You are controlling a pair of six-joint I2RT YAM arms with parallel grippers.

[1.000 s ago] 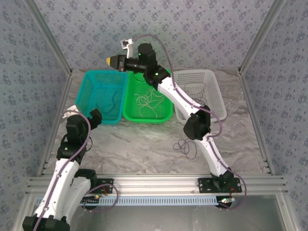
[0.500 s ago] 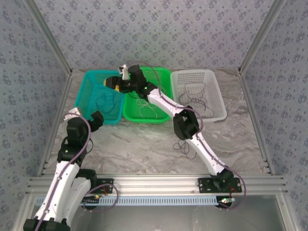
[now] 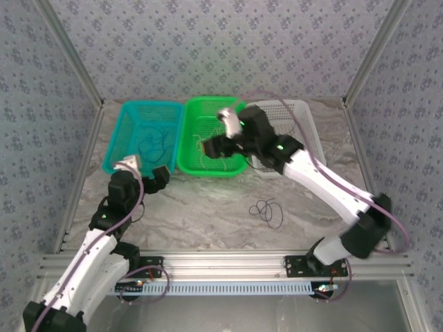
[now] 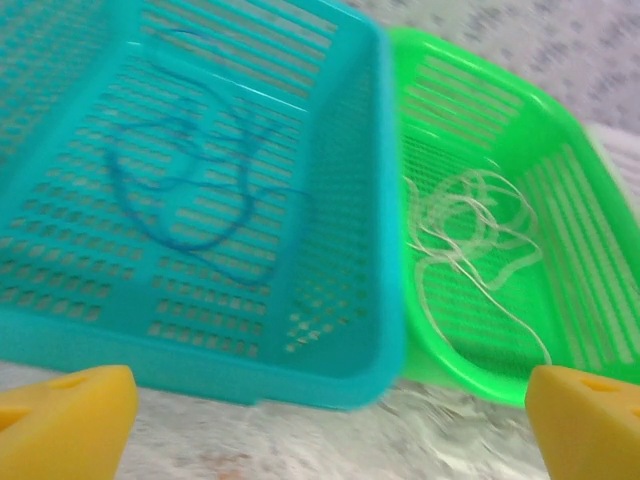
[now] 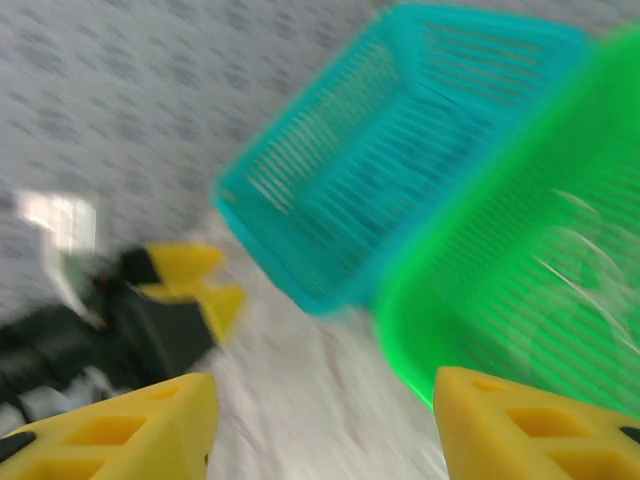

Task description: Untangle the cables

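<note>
1. I see the left hand at the near left of the table, just on the near side of the turquoise basket. Its jaws are spread wide and nothing lies between them. In the left wrist view its yellow fingertips sit at the two lower corners, far apart.
2. The right hand hangs over the green basket, with the right arm reaching in from the near right. The right wrist view is blurred, but its two yellow tips stand clearly apart with nothing between them. I read this hand as open and empty.
3. The blue cable lies in loose loops on the floor of the turquoise basket.
4. The whitish cable lies coiled on the floor of the green basket.
5. The dark cable is a small looped bundle on the bare table. It lies on the near side of the white basket and well apart from both hands.
6. The baskets form a row at the far side of the table: turquoise at the left, green in the middle, and the white basket at the right.
7. The right arm covers much of the white basket, so I cannot tell what lies inside it.
</note>
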